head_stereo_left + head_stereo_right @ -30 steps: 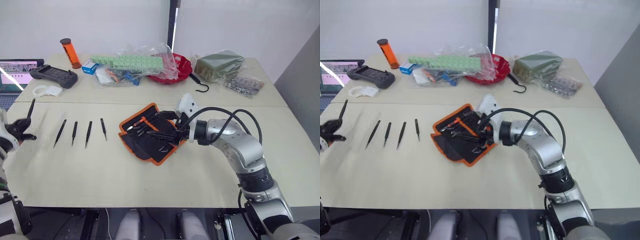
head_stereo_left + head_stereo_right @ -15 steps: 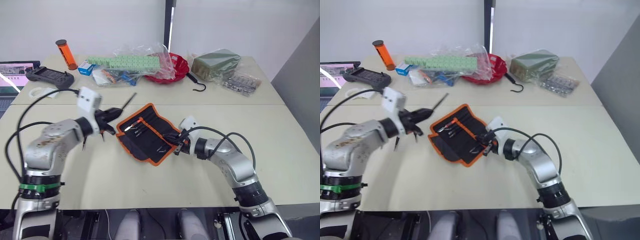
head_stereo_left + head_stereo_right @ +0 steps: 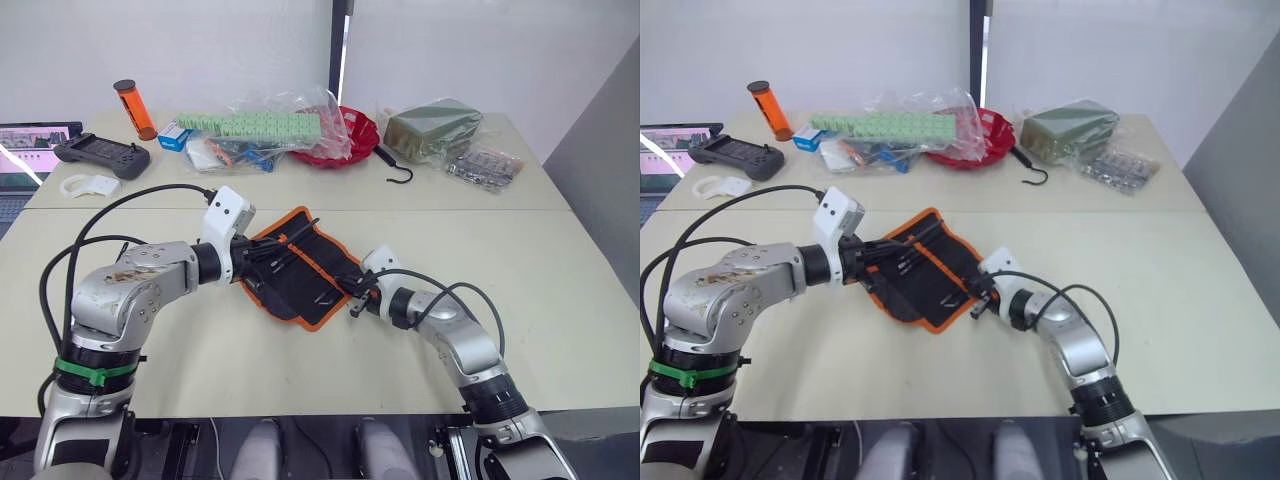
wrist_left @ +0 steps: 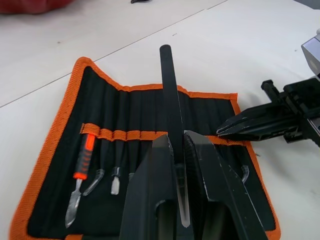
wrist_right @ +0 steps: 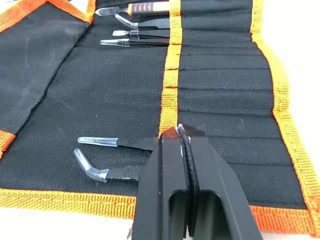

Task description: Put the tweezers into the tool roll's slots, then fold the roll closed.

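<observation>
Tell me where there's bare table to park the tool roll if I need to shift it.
Bare table lies right of the tool roll, below the black hook; another strip runs along the near edge under both arms. The far side is crowded: red bowl, plastic bags, controller. Both tools, left tool and right tool, flank the roll.

Tool roll (image 3: 925,268): open at frame centre, orange-trimmed.
Left gripper (image 3: 876,256): holds a black tweezer (image 3: 908,241) over the roll's left side.
Right gripper (image 3: 978,299): at the roll's right edge.
</observation>
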You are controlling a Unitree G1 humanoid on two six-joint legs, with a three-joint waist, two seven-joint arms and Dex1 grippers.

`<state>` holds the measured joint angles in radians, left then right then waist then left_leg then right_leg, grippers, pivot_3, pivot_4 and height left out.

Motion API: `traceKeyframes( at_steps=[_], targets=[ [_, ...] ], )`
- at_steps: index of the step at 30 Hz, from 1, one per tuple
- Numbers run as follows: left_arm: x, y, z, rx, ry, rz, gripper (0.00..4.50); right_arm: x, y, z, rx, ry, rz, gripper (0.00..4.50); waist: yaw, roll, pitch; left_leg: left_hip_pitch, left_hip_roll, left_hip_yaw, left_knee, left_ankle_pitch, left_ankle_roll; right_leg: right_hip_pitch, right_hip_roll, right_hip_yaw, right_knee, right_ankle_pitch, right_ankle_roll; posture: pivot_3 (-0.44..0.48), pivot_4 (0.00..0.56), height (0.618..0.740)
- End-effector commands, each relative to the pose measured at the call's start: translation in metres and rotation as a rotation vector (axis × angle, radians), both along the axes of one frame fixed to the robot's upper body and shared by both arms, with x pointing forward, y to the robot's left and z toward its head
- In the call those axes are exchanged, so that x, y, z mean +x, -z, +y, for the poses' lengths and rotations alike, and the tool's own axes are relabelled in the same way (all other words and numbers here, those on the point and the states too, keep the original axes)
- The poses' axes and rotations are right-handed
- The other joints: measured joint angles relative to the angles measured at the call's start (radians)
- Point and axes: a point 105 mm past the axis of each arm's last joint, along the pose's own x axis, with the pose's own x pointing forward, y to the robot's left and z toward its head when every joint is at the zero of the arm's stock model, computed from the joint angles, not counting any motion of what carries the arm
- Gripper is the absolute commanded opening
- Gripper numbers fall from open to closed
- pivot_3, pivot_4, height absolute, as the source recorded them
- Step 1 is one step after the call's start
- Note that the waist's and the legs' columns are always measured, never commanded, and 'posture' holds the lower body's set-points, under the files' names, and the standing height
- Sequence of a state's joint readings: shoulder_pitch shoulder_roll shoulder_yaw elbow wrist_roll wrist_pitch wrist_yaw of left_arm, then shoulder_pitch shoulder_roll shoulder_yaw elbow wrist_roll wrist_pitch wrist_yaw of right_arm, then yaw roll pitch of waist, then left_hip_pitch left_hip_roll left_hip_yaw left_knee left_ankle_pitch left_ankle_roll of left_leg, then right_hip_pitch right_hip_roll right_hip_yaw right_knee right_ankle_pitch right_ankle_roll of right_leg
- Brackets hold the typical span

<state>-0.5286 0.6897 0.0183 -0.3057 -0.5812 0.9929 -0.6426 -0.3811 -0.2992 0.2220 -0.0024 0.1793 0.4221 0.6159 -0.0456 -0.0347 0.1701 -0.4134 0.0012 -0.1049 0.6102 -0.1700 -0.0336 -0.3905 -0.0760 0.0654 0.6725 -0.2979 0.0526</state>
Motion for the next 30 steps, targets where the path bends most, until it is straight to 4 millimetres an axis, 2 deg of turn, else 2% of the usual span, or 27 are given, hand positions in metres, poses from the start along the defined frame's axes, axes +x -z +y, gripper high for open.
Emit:
traceKeyframes(
  at_steps=[1, 3, 5, 13, 20, 25, 30],
  targets=[
    [-0.006, -0.014, 0.002, 0.017, 0.043, -0.081, 0.0, 0.003, -0.007, 0.0, 0.034, 0.022, -0.035, 0.04, 0.001, 0.0, 0.0, 0.0, 0.0, 0.0, 0.0, 0.0, 0.0, 0.0, 0.0, 0.0, 0.0, 0.0, 0.0, 0.0, 0.15, 0.74],
    [-0.006, -0.018, 0.008, 0.019, 0.039, -0.098, 0.0, 0.005, -0.017, 0.001, 0.088, 0.036, -0.054, 0.04, 0.001, 0.0, 0.0, 0.0, 0.0, 0.0, 0.0, 0.0, 0.0, 0.001, 0.0, 0.0, 0.0, 0.0, 0.0, 0.0, 0.15, 0.74],
    [-0.006, -0.022, 0.013, 0.015, 0.033, -0.105, 0.0, 0.006, -0.017, 0.001, 0.073, 0.032, -0.053, 0.04, 0.004, 0.0, 0.0, 0.0, 0.0, 0.0, 0.0, 0.0, 0.0, 0.001, 0.0, 0.0, -0.001, 0.0, 0.0, 0.0, 0.15, 0.74],
    [-0.013, -0.02, 0.022, 0.049, 0.045, -0.094, 0.0, -0.003, 0.027, -0.005, -0.013, 0.023, 0.102, 0.04, 0.002, 0.0, 0.0, 0.002, 0.0, 0.0, 0.0, 0.0, 0.0, 0.002, 0.0, 0.0, -0.001, 0.0, 0.0, 0.0, 0.15, 0.74],
    [-0.02, 0.005, 0.034, 0.175, 0.041, -0.007, 0.0, -0.007, 0.045, -0.007, -0.075, -0.011, 0.143, 0.04, 0.003, 0.0, 0.0, 0.006, 0.0, 0.001, -0.001, 0.0, 0.0, 0.005, 0.0, 0.0, -0.002, 0.0, 0.0, 0.0, 0.15, 0.74],
    [-0.025, 0.013, 0.029, 0.193, 0.075, 0.045, 0.0, -0.007, 0.054, -0.009, -0.115, -0.011, 0.166, 0.04, 0.002, 0.0, 0.0, 0.007, 0.001, 0.001, -0.001, 0.0, 0.0, 0.006, 0.0, 0.0, -0.002, 0.0, 0.0, 0.0, 0.15, 0.74],
    [-0.02, 0.022, 0.027, 0.207, 0.033, 0.102, 0.0, -0.006, 0.056, -0.008, -0.138, -0.01, 0.187, 0.04, 0.002, 0.0, 0.0, 0.008, 0.002, 0.002, -0.001, 0.0, 0.0, 0.006, 0.001, 0.0, -0.002, 0.0, 0.0, 0.0, 0.15, 0.74]
  ],
)
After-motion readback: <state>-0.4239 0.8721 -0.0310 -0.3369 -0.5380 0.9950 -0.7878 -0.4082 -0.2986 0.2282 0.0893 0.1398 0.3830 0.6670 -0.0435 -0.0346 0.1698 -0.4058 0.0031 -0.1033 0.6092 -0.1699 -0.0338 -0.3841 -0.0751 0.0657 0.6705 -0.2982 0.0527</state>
